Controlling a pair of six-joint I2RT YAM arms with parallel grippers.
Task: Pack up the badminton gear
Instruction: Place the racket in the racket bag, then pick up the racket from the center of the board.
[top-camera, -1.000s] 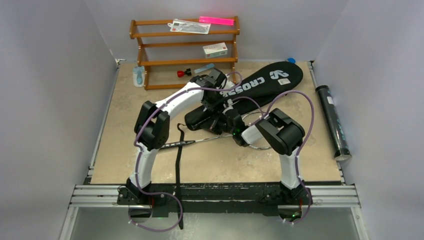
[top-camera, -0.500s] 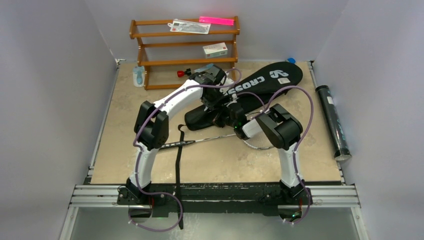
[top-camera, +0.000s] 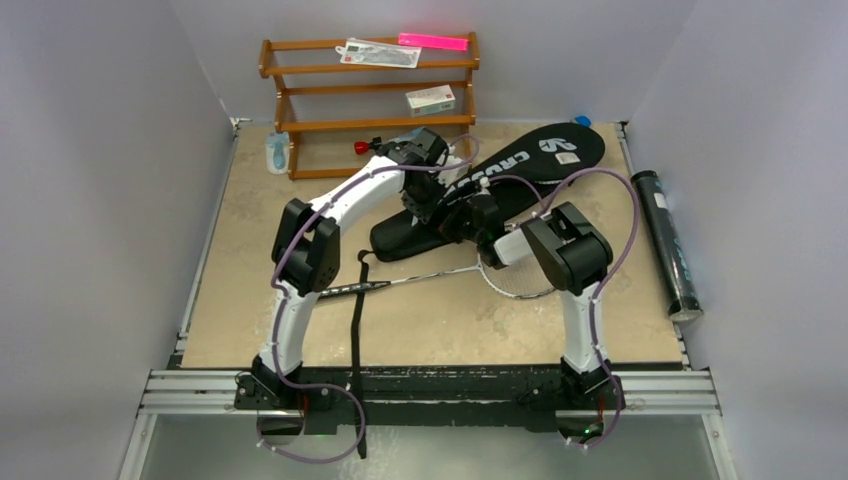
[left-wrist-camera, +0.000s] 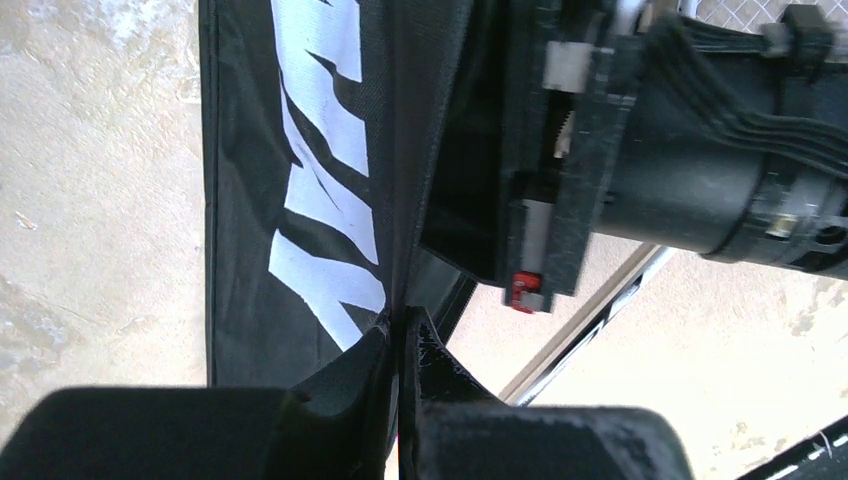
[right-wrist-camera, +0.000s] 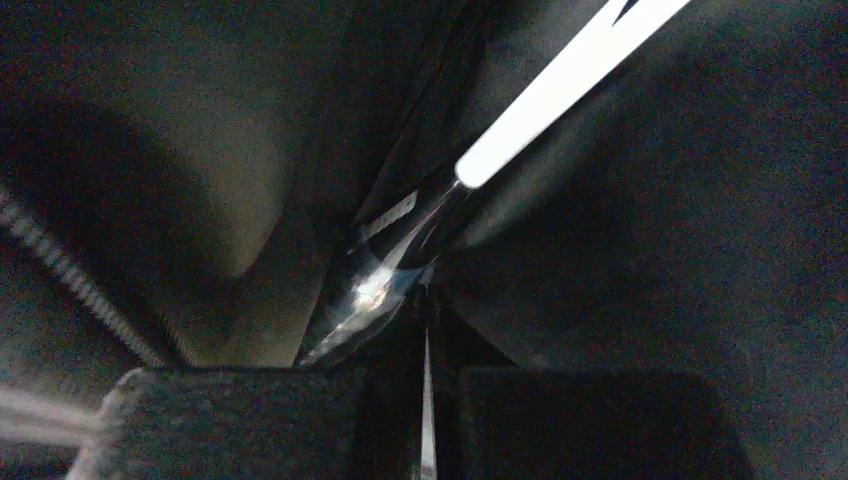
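Right pincer (right-wrist-camera: 427, 340) moved farther into the black bag (top-camera: 585, 150), seemingly pressed together; left pincer (left-wrist-camera: 400, 345) pinches its edge.

The bag (left-wrist-camera: 300, 200) pinched in the left gripper (left-wrist-camera: 400, 335) is matt black woven cloth, with the white lettering printed flat on it. The fingers (left-wrist-camera: 345, 385) look like grainy matt black plastic. Just right of them the racket shaft (left-wrist-camera: 590, 315) is smooth, glossy metal. The tabletop (left-wrist-camera: 90, 200) is mottled beige, stone-look, dull. At the right gripper (right-wrist-camera: 425, 300) tips there's dark soft cloth and a slick shiny strip (right-wrist-camera: 375, 285).
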